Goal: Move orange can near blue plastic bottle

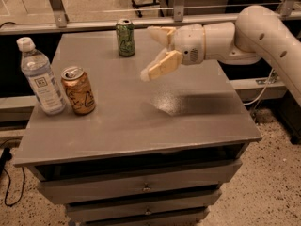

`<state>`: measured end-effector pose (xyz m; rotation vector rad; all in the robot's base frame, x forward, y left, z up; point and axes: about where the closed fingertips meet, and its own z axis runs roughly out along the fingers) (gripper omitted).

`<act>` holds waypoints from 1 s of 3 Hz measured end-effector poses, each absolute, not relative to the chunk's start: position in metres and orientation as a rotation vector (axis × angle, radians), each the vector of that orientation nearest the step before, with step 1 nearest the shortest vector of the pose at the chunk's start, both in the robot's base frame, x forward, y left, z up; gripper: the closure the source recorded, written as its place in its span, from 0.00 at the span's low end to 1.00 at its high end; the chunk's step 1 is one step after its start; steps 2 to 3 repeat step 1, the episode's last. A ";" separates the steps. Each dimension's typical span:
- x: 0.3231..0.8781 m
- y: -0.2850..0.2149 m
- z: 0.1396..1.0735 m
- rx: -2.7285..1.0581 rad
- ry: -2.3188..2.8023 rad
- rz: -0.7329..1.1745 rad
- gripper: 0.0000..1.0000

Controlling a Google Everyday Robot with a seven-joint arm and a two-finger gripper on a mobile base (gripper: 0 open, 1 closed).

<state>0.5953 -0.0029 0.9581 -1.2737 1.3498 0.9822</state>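
White arm (263,27) reaches in from the right, claw (154,53) spread empty over the grey desk (188,126); orange-gold aluminium can (78,91) beside clear bluish plastic bottle (41,76) at left edge.

Body: cream-white arm (263,25), smooth shell, fat rounded tube.
Small dark recessed dots run along the forearm. The wrist is a shorter cylinder split by thin seams, with a small dotted grille patch on its side. The gripper (146,53) hangs over the table (117,126), at about 1 o'clock from the table's centre. It has two flat wedge-shaped fingers (162,66), tan-yellow and paler at the tips, spread apart in a V.
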 end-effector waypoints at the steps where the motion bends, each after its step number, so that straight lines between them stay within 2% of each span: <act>1: 0.595 -0.002 0.957 -1.275 1.351 0.984 0.00; 3: 0.595 -0.002 0.957 -1.275 1.351 0.984 0.00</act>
